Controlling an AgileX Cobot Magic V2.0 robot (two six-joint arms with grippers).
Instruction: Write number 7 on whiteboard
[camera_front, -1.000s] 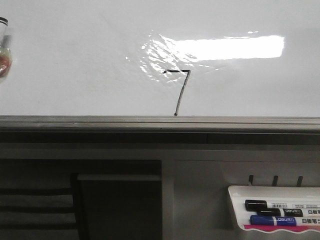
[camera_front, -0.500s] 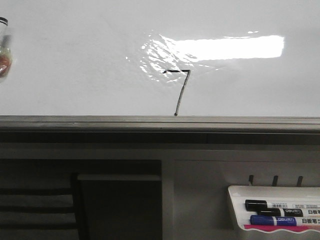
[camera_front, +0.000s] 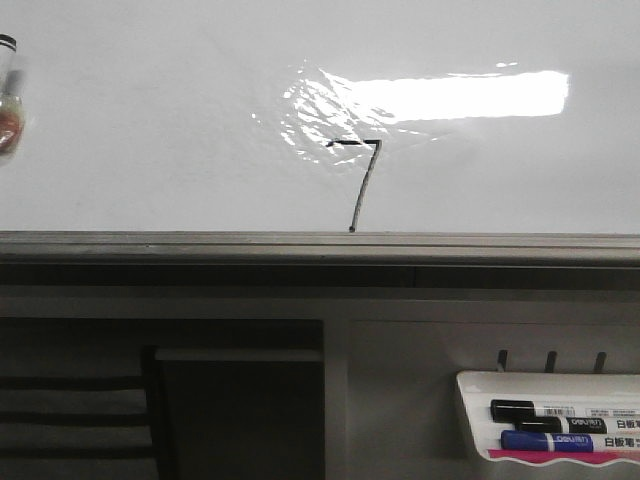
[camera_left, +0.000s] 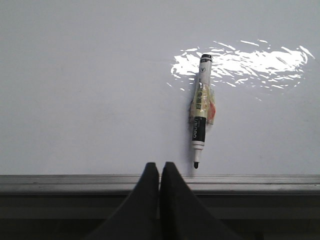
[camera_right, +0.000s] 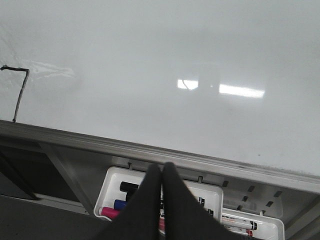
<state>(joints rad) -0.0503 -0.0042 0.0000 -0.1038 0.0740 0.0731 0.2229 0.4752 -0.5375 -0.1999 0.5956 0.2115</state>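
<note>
The whiteboard (camera_front: 150, 130) fills the upper half of the front view, glossy white with a bright rectangular glare and a grey metal lower edge (camera_front: 300, 243). A thin black number 7 (camera_front: 362, 185) is drawn on it just under the glare; it also shows in the right wrist view (camera_right: 19, 92). A black marker (camera_left: 200, 112) with tape round it sticks to the board, tip down; it shows at the far left of the front view (camera_front: 8, 95). My left gripper (camera_left: 159, 167) is shut and empty below the board's edge. My right gripper (camera_right: 162, 167) is shut and empty over the marker tray.
A small white marker tray (camera_front: 470, 420) hangs below the board at the right with black, blue and pink markers (camera_front: 550, 440); it shows in the right wrist view (camera_right: 112, 180). A second tray (camera_right: 272, 227) hangs beside it. Dark shelving (camera_front: 240, 400) lies below the board.
</note>
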